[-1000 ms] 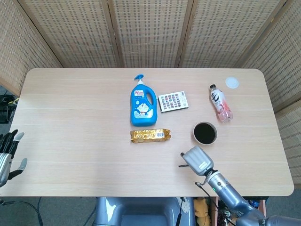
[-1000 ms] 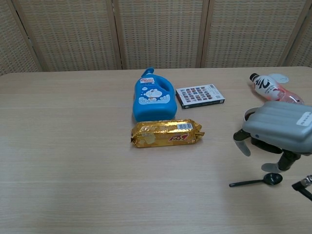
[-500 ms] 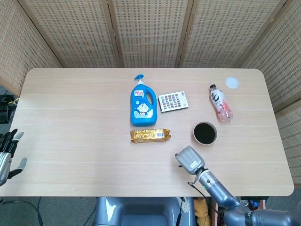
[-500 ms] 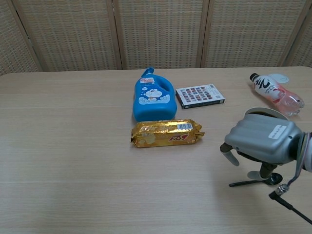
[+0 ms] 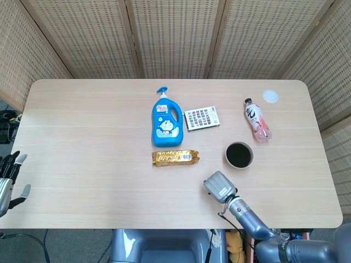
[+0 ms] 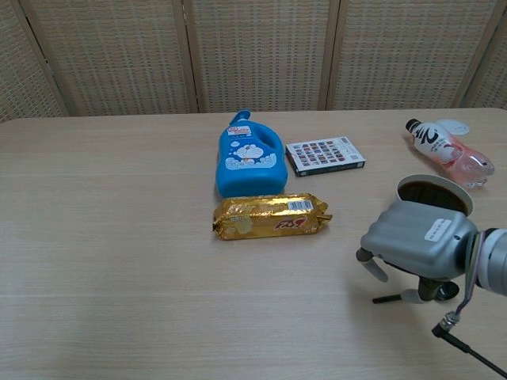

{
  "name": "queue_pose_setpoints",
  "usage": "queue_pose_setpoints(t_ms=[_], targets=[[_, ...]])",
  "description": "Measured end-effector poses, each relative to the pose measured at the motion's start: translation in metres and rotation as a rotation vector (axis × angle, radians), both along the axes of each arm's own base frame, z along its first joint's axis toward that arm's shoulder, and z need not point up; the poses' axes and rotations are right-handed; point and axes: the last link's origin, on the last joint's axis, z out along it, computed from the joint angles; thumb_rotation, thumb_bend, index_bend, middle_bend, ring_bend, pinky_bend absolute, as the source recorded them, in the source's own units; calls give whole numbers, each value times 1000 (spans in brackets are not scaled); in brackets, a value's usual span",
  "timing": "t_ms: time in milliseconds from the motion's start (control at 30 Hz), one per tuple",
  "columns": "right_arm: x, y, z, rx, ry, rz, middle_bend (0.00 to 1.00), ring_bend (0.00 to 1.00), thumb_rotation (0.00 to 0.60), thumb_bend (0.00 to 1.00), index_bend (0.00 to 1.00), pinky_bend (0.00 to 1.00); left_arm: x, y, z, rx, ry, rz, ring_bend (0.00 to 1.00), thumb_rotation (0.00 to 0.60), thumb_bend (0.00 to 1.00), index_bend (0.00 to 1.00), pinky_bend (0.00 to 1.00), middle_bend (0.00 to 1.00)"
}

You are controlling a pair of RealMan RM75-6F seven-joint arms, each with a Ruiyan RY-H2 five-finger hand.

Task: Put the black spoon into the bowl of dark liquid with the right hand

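Near the front edge of the table (image 5: 82, 137), on its right side, the right hand (image 6: 418, 247) hung palm-down over the spoon (image 6: 388, 298), which lay flat on the wood with its handle end poking out to the left of the hand. Whether the fingers had closed on it could not be told: the chest view showed fingers apart, one fingertip over the handle, but the contact itself was hidden under the palm.

Done well, this step would mean pinching the thin handle firmly before lifting, since so flat a thing slips easily from fingertips against the wood. The lift should be straight up and high enough to clear the rim of the bowl (image 5: 239, 154), which stood just beyond the hand, dark liquid inside.

Room was tight toward the robot, where the table edge ran close behind the wrist. Between hand and bowl the way looked open. The bottle (image 5: 258, 120) lay past the bowl, so an overshoot could knock it. The left hand (image 5: 7, 181) rested off the table at the far left, fingers apart and holding nothing.
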Motion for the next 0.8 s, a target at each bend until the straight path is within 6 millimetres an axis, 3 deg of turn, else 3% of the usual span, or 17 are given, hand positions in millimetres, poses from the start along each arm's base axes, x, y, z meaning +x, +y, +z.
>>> queue_pose_setpoints(t_ms=[800], targets=[[-15, -2, -14, 37, 90, -33, 911, 919, 600, 431, 576, 1000, -4, 1, -2, -2, -4, 4, 0, 600, 416, 0, 0, 0]])
